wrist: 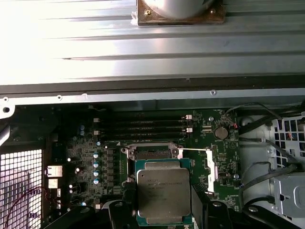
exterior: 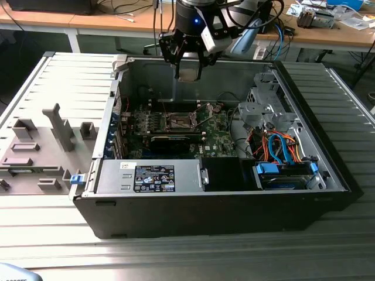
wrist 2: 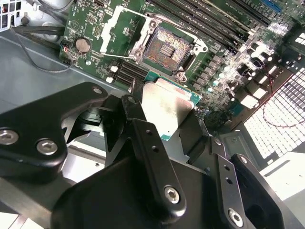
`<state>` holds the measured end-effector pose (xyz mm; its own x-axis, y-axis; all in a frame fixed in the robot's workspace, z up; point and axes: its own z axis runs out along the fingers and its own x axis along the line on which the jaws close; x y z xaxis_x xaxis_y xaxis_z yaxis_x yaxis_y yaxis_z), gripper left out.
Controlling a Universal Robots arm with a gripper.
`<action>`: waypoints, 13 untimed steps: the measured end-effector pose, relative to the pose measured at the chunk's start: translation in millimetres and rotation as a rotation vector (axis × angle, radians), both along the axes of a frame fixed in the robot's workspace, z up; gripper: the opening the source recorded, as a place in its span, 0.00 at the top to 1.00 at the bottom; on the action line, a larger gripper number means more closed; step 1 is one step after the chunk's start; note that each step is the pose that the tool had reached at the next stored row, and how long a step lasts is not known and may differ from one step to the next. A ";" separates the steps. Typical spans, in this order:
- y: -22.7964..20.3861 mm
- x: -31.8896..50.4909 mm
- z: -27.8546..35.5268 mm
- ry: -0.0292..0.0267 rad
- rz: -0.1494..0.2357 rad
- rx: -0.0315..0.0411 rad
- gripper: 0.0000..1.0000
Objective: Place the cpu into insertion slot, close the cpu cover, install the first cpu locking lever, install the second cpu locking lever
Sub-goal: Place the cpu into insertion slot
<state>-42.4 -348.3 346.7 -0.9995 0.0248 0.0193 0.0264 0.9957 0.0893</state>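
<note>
Claw (wrist 2: 163,130) clamped on the cpu (wrist 2: 167,105) by two opposite edges, held above the insertion slot (wrist 2: 164,47) and apart from it, not seated. Likely light, stiff, thin and fragile. Edge grip suits it, though the smooth sides could slip.

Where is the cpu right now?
In the second wrist view the cpu is clamped in the gripper, held off the motherboard, with the empty insertion slot just beyond it.
</note>
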 end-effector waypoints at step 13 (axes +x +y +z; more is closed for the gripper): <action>0.0 0.0 -6.9 0.0000 0.000 0.0000 0.45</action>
